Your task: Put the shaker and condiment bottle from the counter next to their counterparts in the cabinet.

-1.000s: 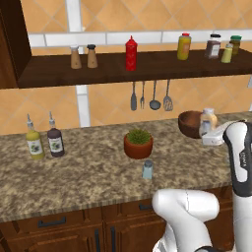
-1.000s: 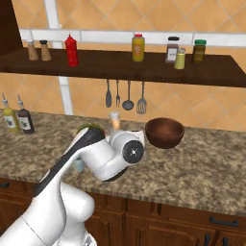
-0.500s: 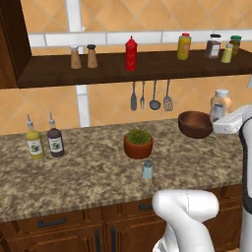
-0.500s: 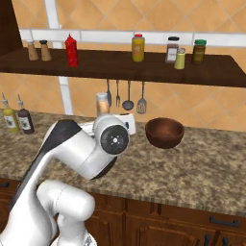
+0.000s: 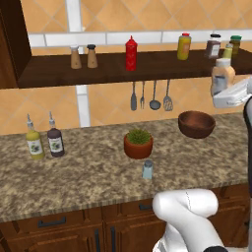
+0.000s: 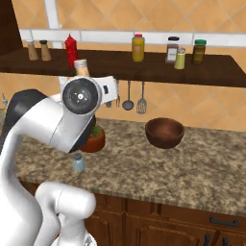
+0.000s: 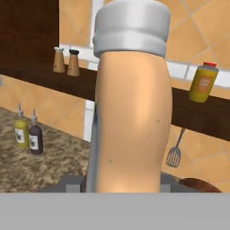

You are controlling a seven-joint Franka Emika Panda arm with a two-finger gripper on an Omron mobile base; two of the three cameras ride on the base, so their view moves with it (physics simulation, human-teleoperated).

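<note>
neither item is on the cabinet (image 5: 98, 74) shelf yet, so the task looks less than half done. the bottle (image 5: 222, 76) is off the tabletop (image 5: 88, 177) and up in the air at about shelf height, off the shelf's right end in the left base view. in the right base view its white cap and peach shoulders (image 6: 81, 67) poke up above the round wrist joint, just right of the red squeeze bottle (image 6: 71, 49). the hand view has the bottle (image 7: 132, 112) upright and very close, with the yellow bottle (image 7: 203, 82) on the shelf to its right and the two brown shakers (image 7: 65, 60) to its left.

the shaker (image 5: 147, 169) stands on the tabletop just in front of the plant pot (image 5: 138, 143), untouched; the right base view shows it (image 6: 78, 162) low beside the arm. so what is left, by my reading: set the bottle down on the shelf beside its counterpart, then come back for the shaker and place it next to the brown pair.

the fingers themselves are mostly hidden behind the bottle, but they are clenched on its lower body: the bottle hangs clear of any surface and sits right between them in the hand view. nothing else touches it.
</note>
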